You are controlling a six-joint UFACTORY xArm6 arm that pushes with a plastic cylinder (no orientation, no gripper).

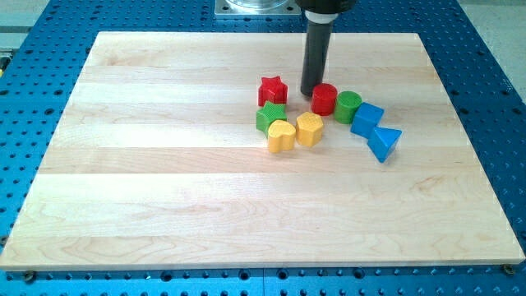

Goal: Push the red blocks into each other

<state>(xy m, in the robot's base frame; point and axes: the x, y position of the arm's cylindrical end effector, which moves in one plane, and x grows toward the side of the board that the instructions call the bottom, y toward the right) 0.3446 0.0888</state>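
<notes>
- Eight blocks sit in one cluster on the bench (164,205), right of centre and toward the view's top.
- Nearest the view's bottom: blue triangle (384,143) at the cluster's right end, and yellow heart (281,136) touching yellow hexagon (310,128) on its right.
- Behind them: green star (270,116) touching the heart, and blue cube (366,118) against the triangle.
- Next row: red cylinder (324,99) with green cylinder (348,106) pressed to its right side.
- Red star (273,90) stands just behind the green star, apart from the red cylinder by a small gap.
- My tip (311,93) rests in that gap, just beside the red cylinder's left edge.
- There is no claw: the arm ends in a plain rod, so nothing is spread or pinched.
</notes>
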